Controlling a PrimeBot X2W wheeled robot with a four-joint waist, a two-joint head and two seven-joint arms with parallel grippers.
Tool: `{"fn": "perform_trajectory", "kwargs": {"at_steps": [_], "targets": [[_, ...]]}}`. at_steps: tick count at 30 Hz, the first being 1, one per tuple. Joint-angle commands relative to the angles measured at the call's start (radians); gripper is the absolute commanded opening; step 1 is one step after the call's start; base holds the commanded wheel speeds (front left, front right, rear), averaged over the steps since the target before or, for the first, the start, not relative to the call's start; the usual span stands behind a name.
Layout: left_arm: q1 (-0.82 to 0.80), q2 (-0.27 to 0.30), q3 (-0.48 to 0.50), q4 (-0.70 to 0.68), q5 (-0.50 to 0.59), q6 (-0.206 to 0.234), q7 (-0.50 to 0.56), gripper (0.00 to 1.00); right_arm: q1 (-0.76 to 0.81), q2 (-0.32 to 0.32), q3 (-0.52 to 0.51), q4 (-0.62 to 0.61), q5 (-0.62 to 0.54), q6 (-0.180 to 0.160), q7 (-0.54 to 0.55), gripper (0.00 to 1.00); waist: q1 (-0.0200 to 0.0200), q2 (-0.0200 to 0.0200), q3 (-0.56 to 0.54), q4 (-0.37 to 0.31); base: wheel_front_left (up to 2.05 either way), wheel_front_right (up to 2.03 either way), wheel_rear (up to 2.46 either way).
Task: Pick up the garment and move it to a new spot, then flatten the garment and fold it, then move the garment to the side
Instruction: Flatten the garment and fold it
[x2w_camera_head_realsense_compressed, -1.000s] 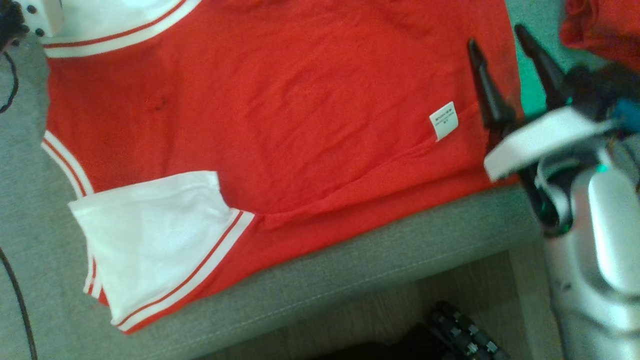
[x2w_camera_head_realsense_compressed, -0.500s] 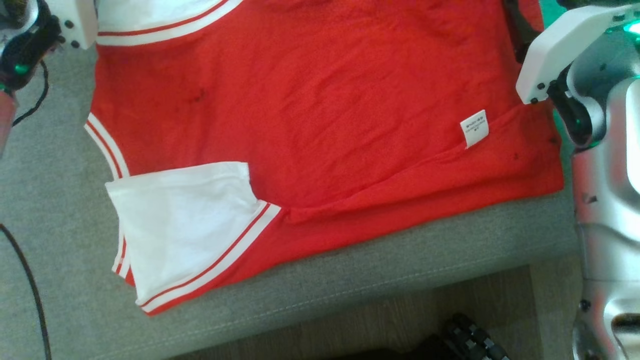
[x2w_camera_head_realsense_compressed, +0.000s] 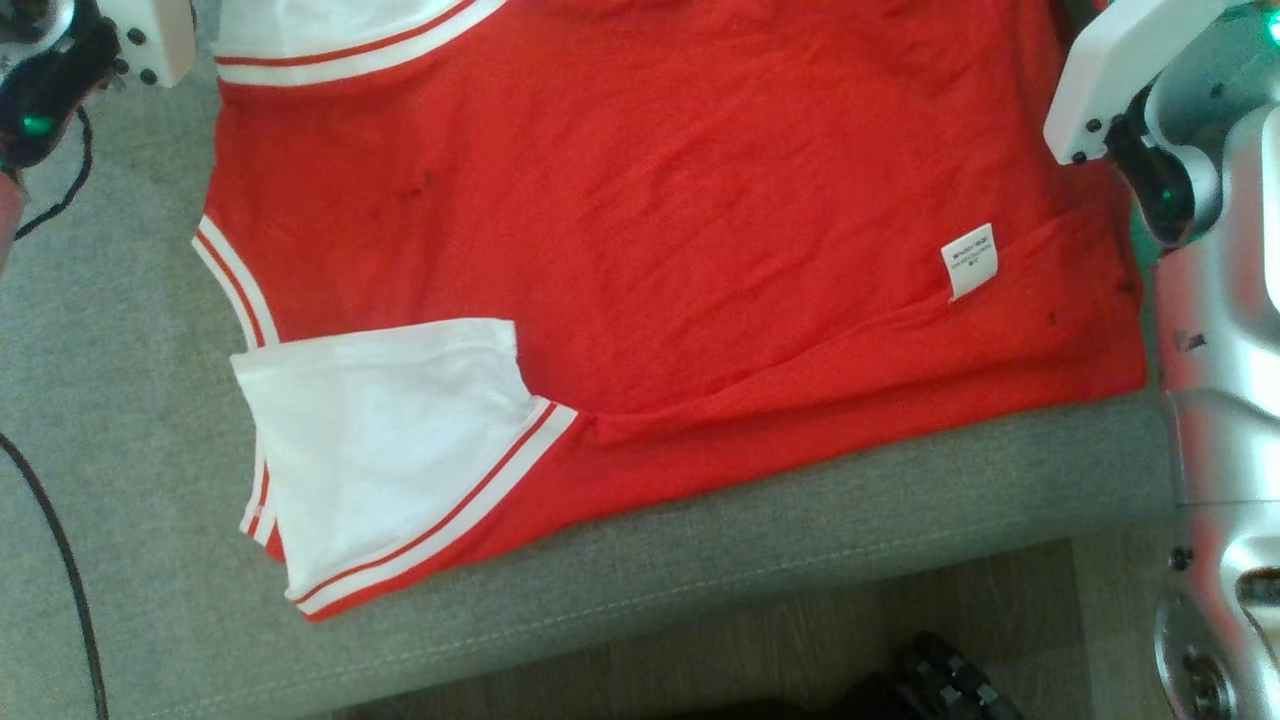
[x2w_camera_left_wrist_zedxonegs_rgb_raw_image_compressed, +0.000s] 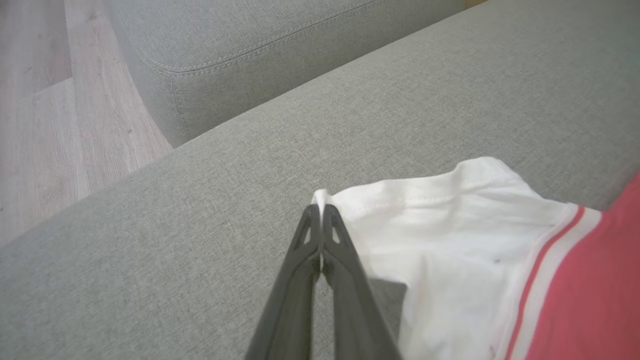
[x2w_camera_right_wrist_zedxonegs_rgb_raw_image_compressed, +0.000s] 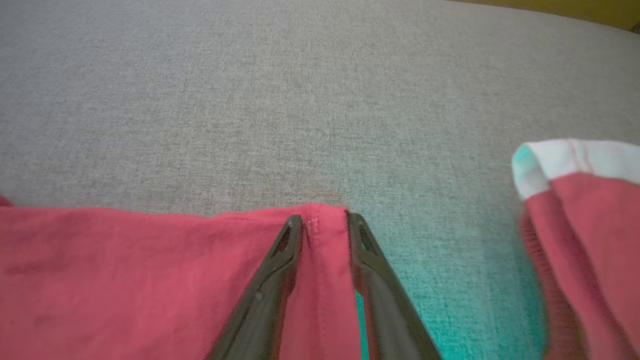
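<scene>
So, question for @botwatcher: where is the garment (x2w_camera_head_realsense_compressed: 650, 230) sitting, and what are the two hands doing?

@op It's a red top with white sleeves. It's lying spread out on the grey sofa seat (x2w_camera_head_realsense_compressed: 700, 560), with its near edge running close to the seat's front edge. One white sleeve (x2w_camera_head_realsense_compressed: 390, 440) is lying folded in over the near left corner, and a small white label (x2w_camera_head_realsense_compressed: 969, 261) is showing toward the right.

@botwatcher And the left gripper (x2w_camera_left_wrist_zedxonegs_rgb_raw_image_compressed: 320, 215)?

@op Its fingers are pressing tight together on the corner of a white sleeve hem, with a little nub of white cloth poking out past the tips. Grey cushion is lying all round it, with wood floor (x2w_camera_left_wrist_zedxonegs_rgb_raw_image_compressed: 50, 125) off to one side.

@botwatcher Is the right gripper (x2w_camera_right_wrist_zedxonegs_rgb_raw_image_compressed: 324, 222) gripping too?

@op Not that the wrist view shows. Its two fingers are standing a narrow way apart on either side of a red hem corner at the garment's right edge. The stitched edge is running up between them, and the cloth isn't looking squeezed. Just right of it, apart from the hem, another red piece with a white cuff (x2w_camera_right_wrist_zedxonegs_rgb_raw_image_compressed: 575, 200) is lying on the cushion. In the head view the silver right forearm (x2w_camera_head_realsense_compressed: 1220, 350) is reaching up along the right side.
</scene>
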Motion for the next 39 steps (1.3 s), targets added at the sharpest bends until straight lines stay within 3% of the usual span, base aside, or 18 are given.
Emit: {"fn": "perform_trajectory", "kwargs": {"at_steps": [1, 6, 7, 14, 27, 34, 39], "targets": [[-0.053, 0.052, 0.030, -0.019, -0.006, 0.000, -0.007, 0.00, -0.015, -0.001, 0.011, -0.018, -0.006, 0.000, -0.007, 0.45, 0.0000, 0.0000, -0.001, 0.002, 0.00, 0.00, 0.00], [-0.057, 0.053, 0.009, -0.007, -0.020, 0.000, -0.017, 0.00, -0.035, -0.010, 0.022, 0.021, -0.011, 0.000, -0.020, 0.22, 0.0000, 0.0000, -0.005, 0.008, 0.00, 0.00, 0.00], [-0.059, 0.054, 0.003, -0.002, -0.024, 0.000, -0.022, 0.00, -0.044, -0.015, 0.027, 0.031, -0.015, 0.000, -0.025, 0.00, 0.0000, 0.0000, -0.007, 0.010, 0.00, 0.00, 0.00], [-0.075, 0.067, -0.017, -0.001, -0.018, 0.000, -0.084, 0.00, -0.085, -0.018, 0.024, 0.038, -0.001, 0.000, -0.083, 0.00, 0.0000, 0.0000, -0.015, 0.012, 0.00, 0.00, 0.00], [-0.150, 0.066, 0.028, 0.040, 0.055, 0.030, -0.380, 0.00, -0.157, -0.029, -0.042, 0.066, 0.020, 0.000, -0.221, 0.00, 0.0000, 0.0000, -0.034, 0.033, 0.00, 0.00, 0.00], [-0.079, 0.066, 0.020, 0.025, 0.006, 0.014, -0.416, 0.00, -0.106, -0.069, -0.019, 0.080, 0.064, 0.000, -0.207, 0.00, 0.0000, 0.0000, -0.072, 0.061, 0.00, 0.00, 0.00], [0.042, 0.105, 0.007, -0.077, -0.015, 0.014, -0.463, 0.00, -0.028, -0.109, -0.002, 0.048, 0.118, 0.000, -0.193, 0.00, 0.0000, 0.0000, -0.113, 0.085, 0.00, 0.00, 0.00]]}}
